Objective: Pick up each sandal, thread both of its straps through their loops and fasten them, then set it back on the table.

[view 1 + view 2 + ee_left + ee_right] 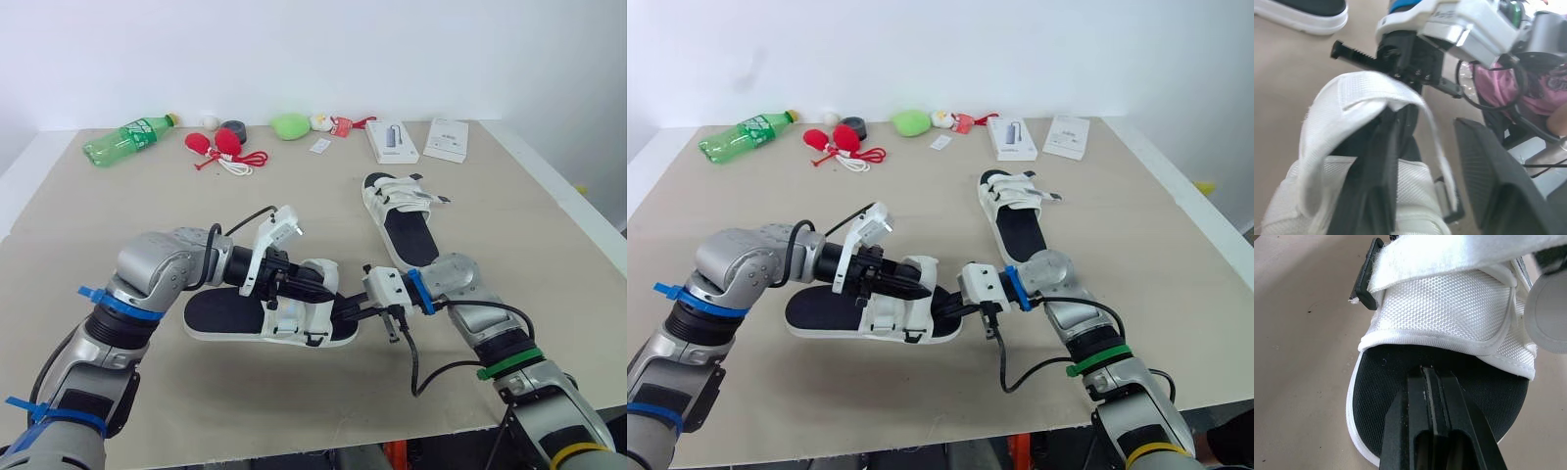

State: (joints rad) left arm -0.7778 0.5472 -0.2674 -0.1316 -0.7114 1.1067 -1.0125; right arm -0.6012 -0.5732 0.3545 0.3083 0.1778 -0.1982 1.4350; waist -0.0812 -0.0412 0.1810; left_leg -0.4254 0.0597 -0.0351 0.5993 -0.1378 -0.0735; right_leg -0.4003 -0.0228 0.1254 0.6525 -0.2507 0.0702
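**Near sandal (230, 318) between both arms.** It lies sole down on the desk (118, 215), close to the front edge, with its toe pointing right. Bare desk lies open to the sandal's left and beyond it. The second sandal (402, 211) lies beyond it and to the right, well apart. A bottle (127, 139), a green lump (290, 125) and two boxes (392, 140) line the far edge, far beyond it.

The left arm (157, 269) is bent at the elbow and reaches in over the sandal's heel end. The left jaws are parted: one finger (1376, 166) is tucked under the white strap (1361, 93), which drapes over it, and the other finger (1488, 166) stands free beside it.

The right arm (470, 304) reaches in from the toe side, its forearm low over the desk. The right jaws are pressed together with nothing seen between them, the fingers (1432, 421) over the black footbed at the toe. A black cable (431, 377) loops on the desk to the sandal's right.

In the head views the left jaws cover the sandal's middle. Whether the strap passes through its black loop (1369, 281) cannot be told, nor whether the right fingertips touch the footbed.
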